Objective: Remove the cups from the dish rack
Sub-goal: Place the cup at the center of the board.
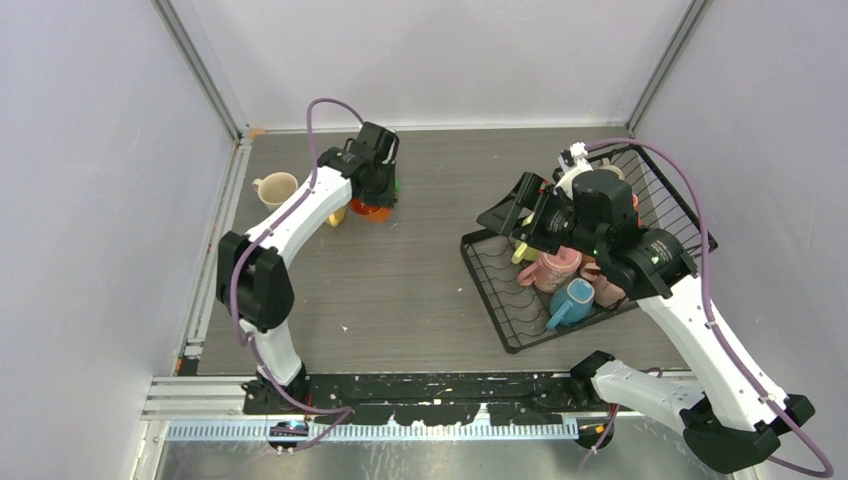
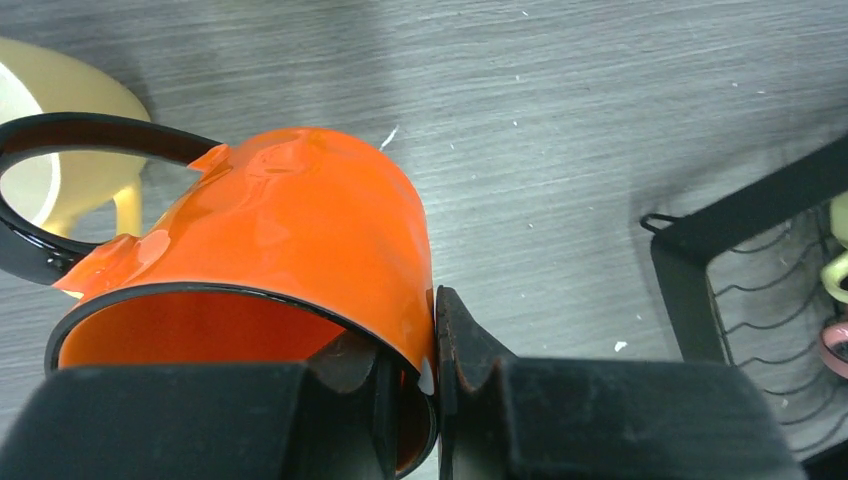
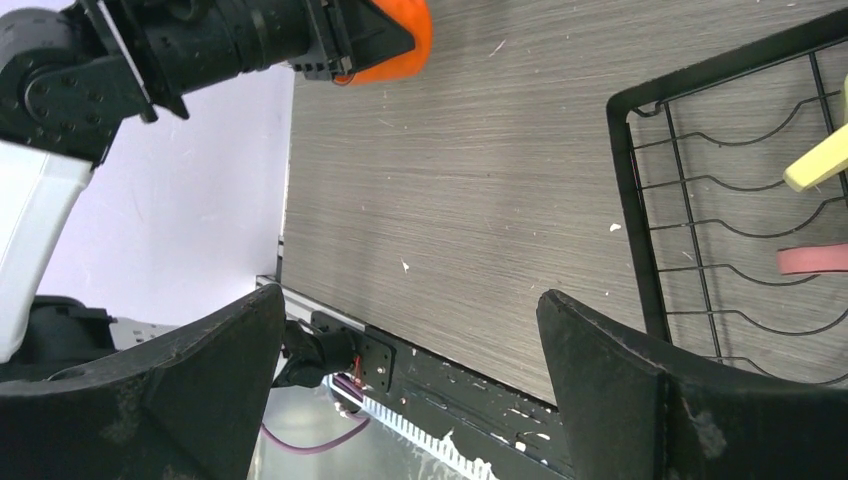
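My left gripper is shut on the rim of an orange mug with a black handle, at the far left-middle of the table. In the left wrist view one finger is inside the orange mug and one outside. A yellow mug stands right beside it and a cream mug further left. My right gripper is open and empty above the left edge of the black dish rack. Pink mugs and a blue mug lie in the rack.
The rack's raised basket side is at the far right by the wall. The right wrist view shows the rack's grid, a lime-yellow handle and a pink handle. The left wrist view shows the yellow mug and the rack corner.
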Action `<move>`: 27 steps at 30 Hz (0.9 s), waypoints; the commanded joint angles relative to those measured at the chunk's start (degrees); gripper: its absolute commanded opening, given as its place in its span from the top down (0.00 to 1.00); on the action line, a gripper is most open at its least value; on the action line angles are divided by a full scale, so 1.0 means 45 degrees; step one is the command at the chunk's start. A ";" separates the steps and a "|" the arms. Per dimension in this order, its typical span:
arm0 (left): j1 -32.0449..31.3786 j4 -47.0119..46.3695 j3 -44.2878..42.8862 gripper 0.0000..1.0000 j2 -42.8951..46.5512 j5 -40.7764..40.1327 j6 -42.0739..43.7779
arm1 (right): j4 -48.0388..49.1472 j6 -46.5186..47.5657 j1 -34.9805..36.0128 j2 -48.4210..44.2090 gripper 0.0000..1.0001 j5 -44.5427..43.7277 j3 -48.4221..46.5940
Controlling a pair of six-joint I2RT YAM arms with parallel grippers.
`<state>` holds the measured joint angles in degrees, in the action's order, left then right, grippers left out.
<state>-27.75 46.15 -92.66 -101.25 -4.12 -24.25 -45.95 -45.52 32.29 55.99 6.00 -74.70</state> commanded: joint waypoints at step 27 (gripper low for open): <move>0.0381 0.1538 -0.4625 1.00 -0.5175 -0.1467 0.0858 | -0.0570 0.0286 0.0008 -0.0628 0.00 -0.0411 -0.0612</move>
<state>-26.59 52.64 -109.86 -124.62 -8.45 -20.60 -48.99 -45.17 32.27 53.84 5.10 -75.24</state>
